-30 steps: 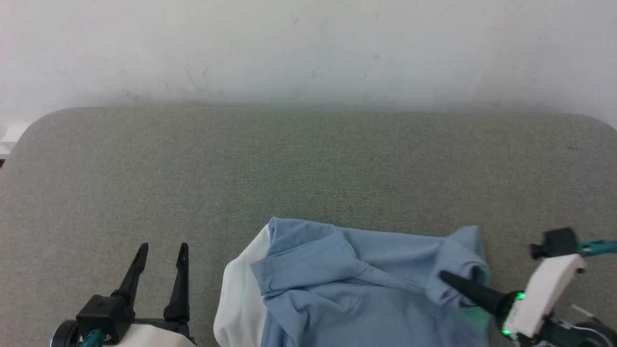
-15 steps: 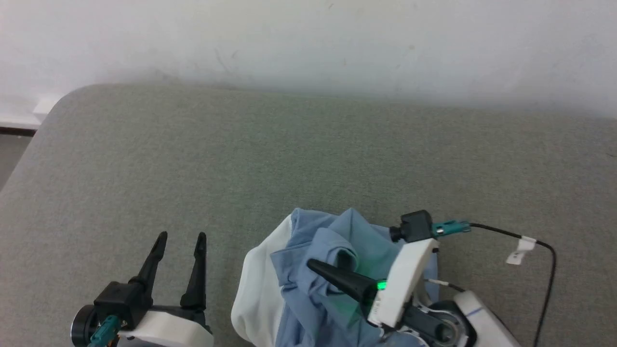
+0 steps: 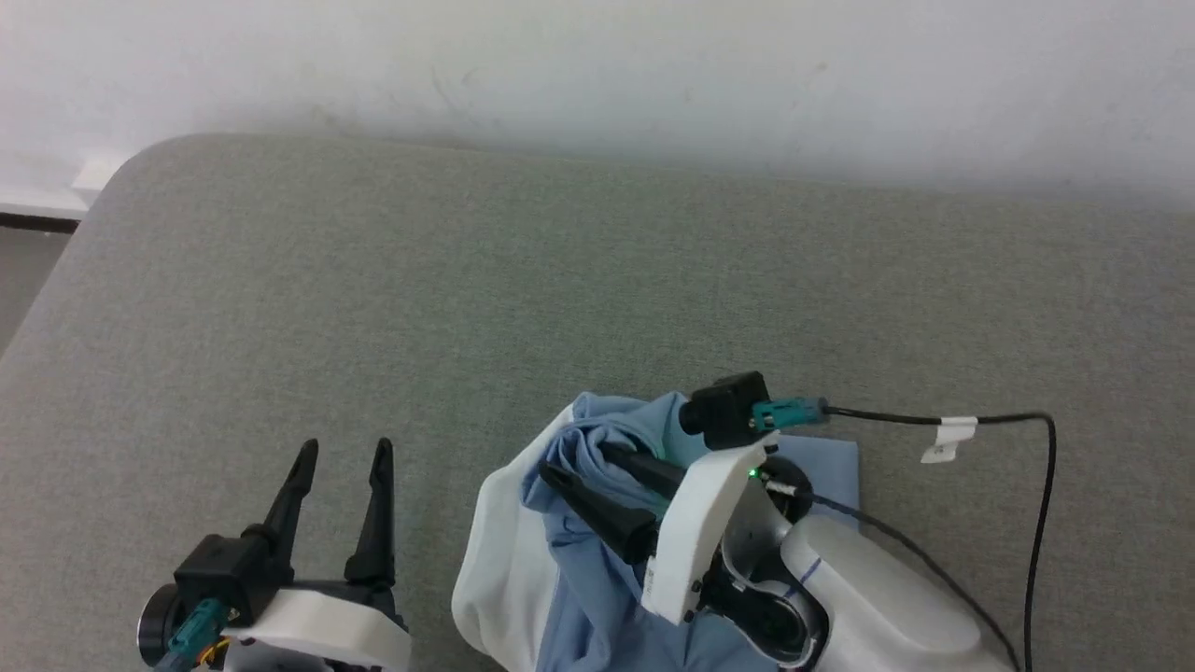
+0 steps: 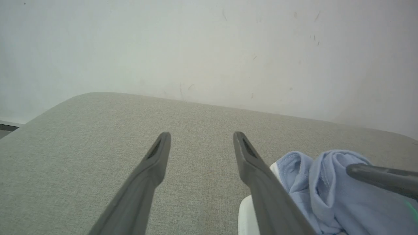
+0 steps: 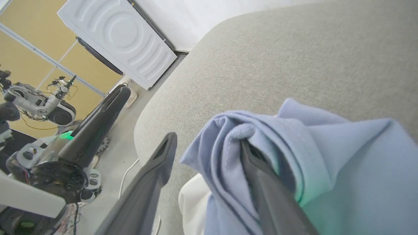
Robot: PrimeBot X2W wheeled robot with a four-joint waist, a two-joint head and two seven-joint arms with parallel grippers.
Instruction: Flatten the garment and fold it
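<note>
My left jaws stand wide and hold nothing. Their two dark fingers (image 3: 291,504) point away from me over the bare grey tabletop (image 3: 280,280) at the lower left of the head view. In the left wrist view those fingers (image 4: 145,182) fork apart over the grey cloth surface, with the white wall (image 4: 209,42) behind.

The garment (image 3: 583,583) lies in a bunched heap at the near edge of the tabletop, just right of my left jaws. It is light blue, with a white part (image 3: 485,579) along its left side. A flat blue corner (image 3: 836,467) shows beyond my right wrist.

My right jaws are spread and not clamped. They reach leftward into the heap, one finger tucked into the crumpled blue folds. In the right wrist view one finger (image 5: 271,202) sits tucked under a raised fold of the garment (image 5: 343,156), which drapes over it. The other finger (image 5: 147,192) stands bare and apart from the cloth, above the tabletop edge. The left wrist view shows the tip of a right finger (image 4: 382,178) in front of the blue folds (image 4: 326,195).

A black cable (image 3: 1041,523) with a white tag (image 3: 948,439) loops from my right wrist over the tabletop. Past the table's rounded corner, the right wrist view shows a white appliance (image 5: 120,39) on the floor.
</note>
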